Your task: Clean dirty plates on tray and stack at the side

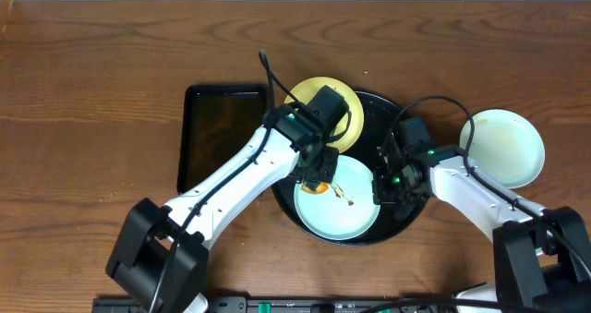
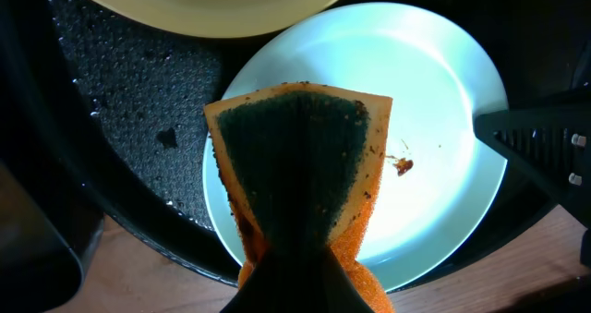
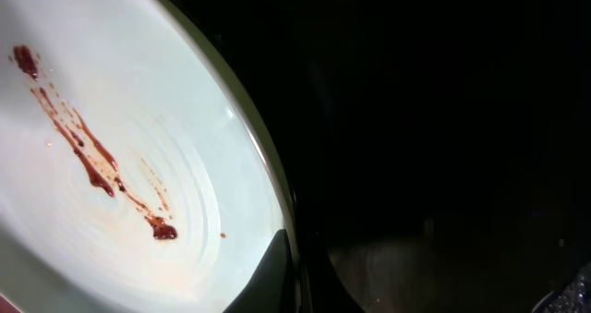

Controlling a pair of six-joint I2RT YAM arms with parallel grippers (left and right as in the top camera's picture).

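wiping step, blue plate in hand

the sponge (image 2: pixel 295 165) is clamped in the left gripper (image 1: pixel 317 179) over the blue plate (image 1: pixel 332 216), set at 6 o'clock in the tray (image 1: pixel 374 119). the right gripper (image 1: pixel 388 179) is placed at its 3 o'clock rim; it is closed. next, a pass over the sauce streaks (image 3: pixel 92 161) is called for.

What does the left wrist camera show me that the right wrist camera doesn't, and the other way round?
Only the left wrist view shows the sponge, orange with a dark scouring face, held in the left gripper over the plate. It also shows the pale yellow plate and the right gripper at the blue plate's rim. Only the right wrist view shows a long red-brown sauce streak up close. Both show the light blue plate, still soiled, sitting in the black tray.
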